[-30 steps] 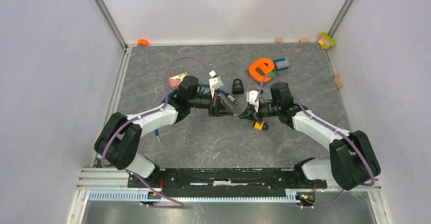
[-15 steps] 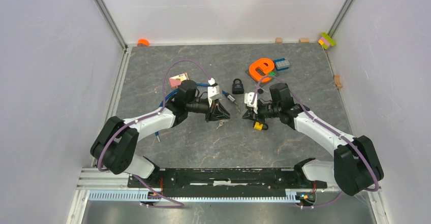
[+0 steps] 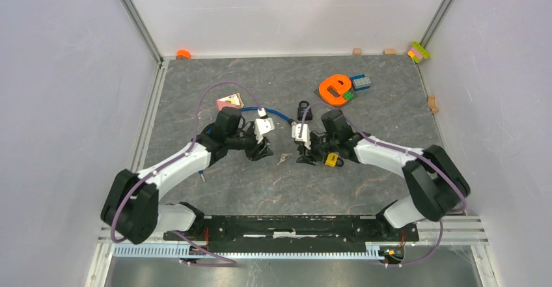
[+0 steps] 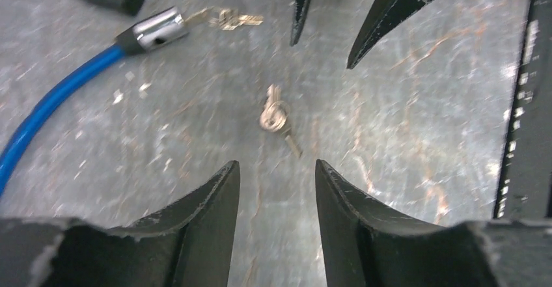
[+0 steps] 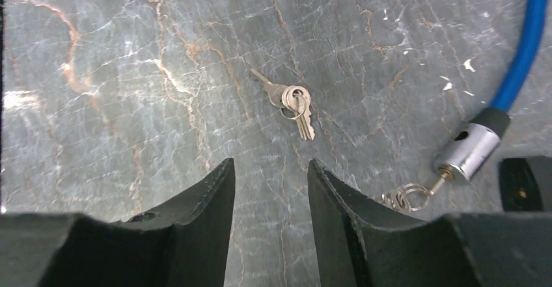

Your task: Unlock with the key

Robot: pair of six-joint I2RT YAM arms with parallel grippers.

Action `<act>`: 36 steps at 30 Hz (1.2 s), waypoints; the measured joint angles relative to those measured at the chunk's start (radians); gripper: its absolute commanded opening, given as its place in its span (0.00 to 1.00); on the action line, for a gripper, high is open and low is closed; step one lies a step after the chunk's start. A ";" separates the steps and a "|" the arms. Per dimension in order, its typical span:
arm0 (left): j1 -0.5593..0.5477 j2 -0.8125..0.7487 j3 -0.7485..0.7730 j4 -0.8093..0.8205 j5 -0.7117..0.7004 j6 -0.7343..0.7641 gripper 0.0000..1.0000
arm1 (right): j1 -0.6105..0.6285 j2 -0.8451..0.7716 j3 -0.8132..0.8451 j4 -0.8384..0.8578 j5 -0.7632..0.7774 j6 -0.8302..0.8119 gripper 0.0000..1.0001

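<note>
A pair of small silver keys (image 3: 282, 159) on a ring lies flat on the grey table between my two grippers. In the left wrist view the keys (image 4: 276, 118) lie just beyond my left gripper (image 4: 276, 164), which is open and empty. The right gripper (image 5: 271, 163) is also open and empty, with the keys (image 5: 293, 101) just past its tips. A black padlock (image 3: 304, 110) sits a little farther back. In the top view the left gripper (image 3: 267, 151) and right gripper (image 3: 303, 155) face each other across the keys.
A blue cable lock (image 3: 276, 112) has a silver end (image 4: 153, 30) with another key ring (image 4: 228, 19) in it, near the padlock. A yellow padlock (image 3: 332, 160) sits under the right wrist. An orange letter (image 3: 334, 88), a blue brick (image 3: 361, 82) and a pink card (image 3: 227, 101) lie farther back.
Both grippers have opened. The keys, earlier between the two grippers, now lie on the table. The left gripper has drawn back to the left and the right one has shifted left.
</note>
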State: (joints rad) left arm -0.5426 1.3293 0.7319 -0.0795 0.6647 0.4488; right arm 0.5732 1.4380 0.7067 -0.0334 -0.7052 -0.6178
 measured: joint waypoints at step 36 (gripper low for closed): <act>0.044 -0.178 -0.116 -0.197 -0.199 0.069 0.66 | 0.099 0.379 0.276 -0.067 0.060 0.060 0.22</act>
State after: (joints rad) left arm -0.4988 1.1511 0.6159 -0.2768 0.4656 0.5182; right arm 0.6724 1.8172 0.9825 -0.1005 -0.6449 -0.5583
